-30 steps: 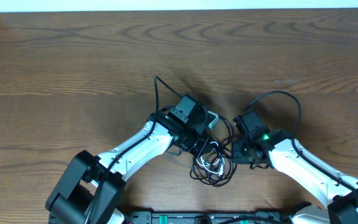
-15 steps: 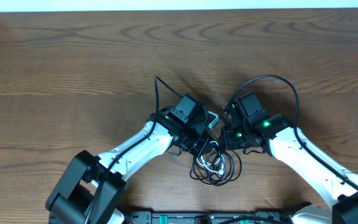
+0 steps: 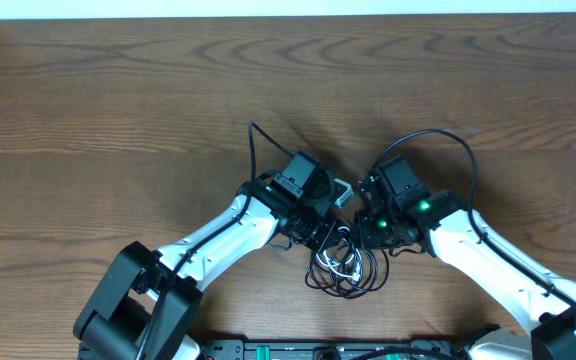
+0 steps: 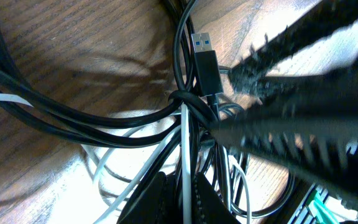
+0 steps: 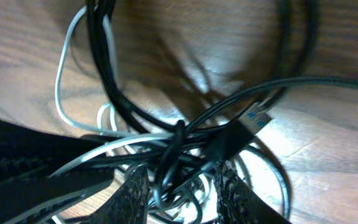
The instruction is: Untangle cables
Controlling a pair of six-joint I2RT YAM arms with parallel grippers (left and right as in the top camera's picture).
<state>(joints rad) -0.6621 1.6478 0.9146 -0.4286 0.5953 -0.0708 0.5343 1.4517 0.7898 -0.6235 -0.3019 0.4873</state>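
Dark wood table bears tangled cables; right gripper spread, left gripper nearly shut.

We read this as a robot lab bench: bare wood-grain tabletop, two white-and-black arms mounted at its near edge, green status light lit on one.

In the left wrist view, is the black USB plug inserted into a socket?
No, the USB plug lies free among the cables, its metal tip bare.
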